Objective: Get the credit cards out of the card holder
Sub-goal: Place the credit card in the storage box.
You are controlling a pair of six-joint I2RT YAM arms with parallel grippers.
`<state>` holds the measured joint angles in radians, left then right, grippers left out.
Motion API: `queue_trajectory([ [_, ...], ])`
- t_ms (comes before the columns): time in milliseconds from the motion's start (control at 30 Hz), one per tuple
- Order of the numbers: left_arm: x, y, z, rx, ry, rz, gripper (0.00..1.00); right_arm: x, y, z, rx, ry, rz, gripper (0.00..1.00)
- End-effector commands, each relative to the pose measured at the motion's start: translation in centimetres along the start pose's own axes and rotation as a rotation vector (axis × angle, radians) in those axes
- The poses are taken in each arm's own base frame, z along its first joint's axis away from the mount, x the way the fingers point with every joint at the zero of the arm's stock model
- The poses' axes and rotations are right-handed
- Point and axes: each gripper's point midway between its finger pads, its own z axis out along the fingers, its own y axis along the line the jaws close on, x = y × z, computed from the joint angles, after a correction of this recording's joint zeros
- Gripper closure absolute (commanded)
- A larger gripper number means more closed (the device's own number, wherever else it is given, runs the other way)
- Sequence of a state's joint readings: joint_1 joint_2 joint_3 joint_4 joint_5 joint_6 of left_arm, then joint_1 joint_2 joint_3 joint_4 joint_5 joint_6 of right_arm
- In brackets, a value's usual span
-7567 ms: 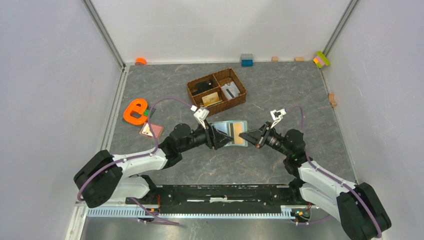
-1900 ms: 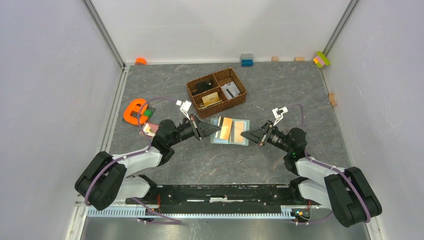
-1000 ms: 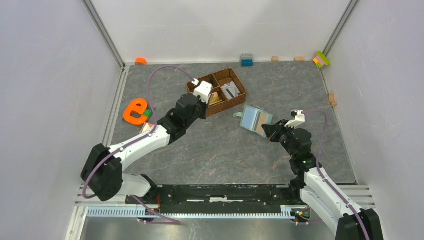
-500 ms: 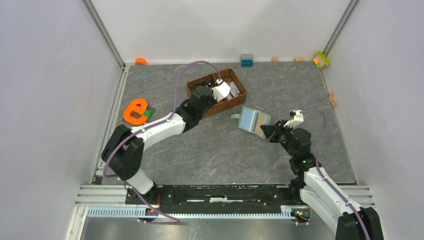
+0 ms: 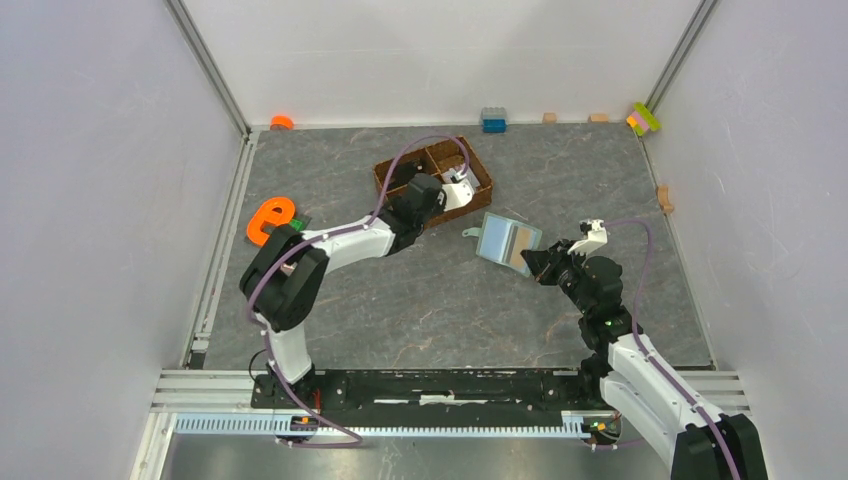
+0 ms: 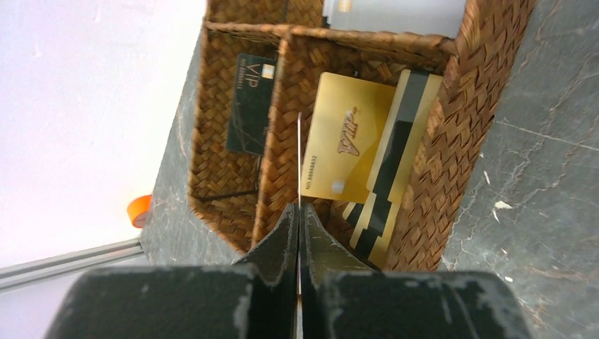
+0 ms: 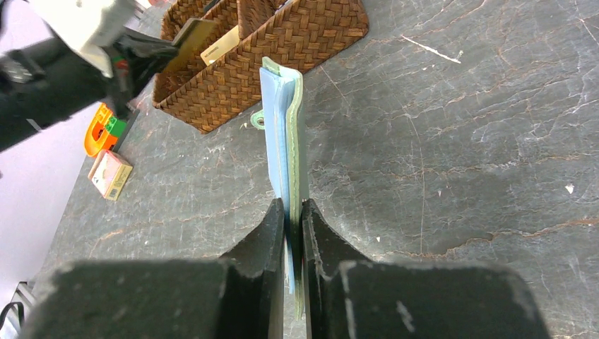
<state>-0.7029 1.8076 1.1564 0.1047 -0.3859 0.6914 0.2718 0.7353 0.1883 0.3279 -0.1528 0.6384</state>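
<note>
My right gripper (image 7: 293,208) is shut on the card holder (image 7: 286,134), which is folded and seen edge-on, pale blue inside and sage green outside. In the top view the card holder (image 5: 508,243) hangs tilted above the table right of centre, with the right gripper (image 5: 535,263) at its lower right edge. My left gripper (image 6: 298,212) is shut on a thin credit card (image 6: 299,159), seen edge-on over the wicker basket (image 6: 452,141). From the right wrist that tan card (image 7: 191,33) sticks out over the basket (image 7: 282,49).
The basket (image 5: 484,178) holds gold cards (image 6: 350,141) in one compartment and a dark green VIP card (image 6: 251,99) in another. An orange letter e (image 5: 265,222) and a small pink box (image 7: 109,174) lie at the left. Small blocks (image 5: 493,120) line the back wall.
The left arm swung back with the card, from the card holder to the basket. The right gripper and card holder have stayed still for the last second.
</note>
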Motion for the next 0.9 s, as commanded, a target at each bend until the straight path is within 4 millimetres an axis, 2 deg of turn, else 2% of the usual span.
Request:
queue_trajectory([
  [0, 0.5, 0.5, 2.2, -0.049, 0.032, 0.115, 0.98, -2.1, 1.2, 0.1, -0.045, -0.077, -0.013, 1.00],
  [100, 0.8, 0.8, 2.7, -0.060, 0.024, 0.097, 0.98, -2.2, 1.3, 0.0, -0.054, -0.083, -0.016, 1.00],
  [200, 0.6, 1.7, 2.0, -0.102, 0.005, 0.082, 0.95, -2.1, 1.2, 0.0, -0.052, -0.084, -0.014, 1.00],
  [400, -1.8, 3.8, -0.9, -0.161, -0.072, -0.004, 0.63, -1.8, 1.3, 0.1, -0.060, -0.070, -0.008, 1.00],
  [500, -3.5, 4.7, -2.9, -0.203, -0.132, -0.045, 0.53, -1.9, 1.4, 0.1, -0.064, -0.072, -0.009, 1.00],
  [667, -5.3, 4.3, -4.7, -0.206, -0.139, -0.054, 0.34, -1.8, 1.4, 0.1, -0.064, -0.069, -0.009, 1.00],
  [733, -5.9, 4.8, -5.8, -0.259, -0.131, -0.074, 0.23, -1.7, 1.5, 0.1, -0.070, -0.066, -0.007, 1.00],
  [800, -6.6, 4.8, -7.3, -0.321, -0.137, -0.099, 0.19, -1.7, 1.8, 0.1, -0.083, -0.063, -0.003, 1.00],
  [867, -7.8, 4.7, -10.0, -0.402, -0.178, -0.164, 0.01, -1.7, 2.1, 0.0, -0.099, -0.059, 0.000, 1.00],
])
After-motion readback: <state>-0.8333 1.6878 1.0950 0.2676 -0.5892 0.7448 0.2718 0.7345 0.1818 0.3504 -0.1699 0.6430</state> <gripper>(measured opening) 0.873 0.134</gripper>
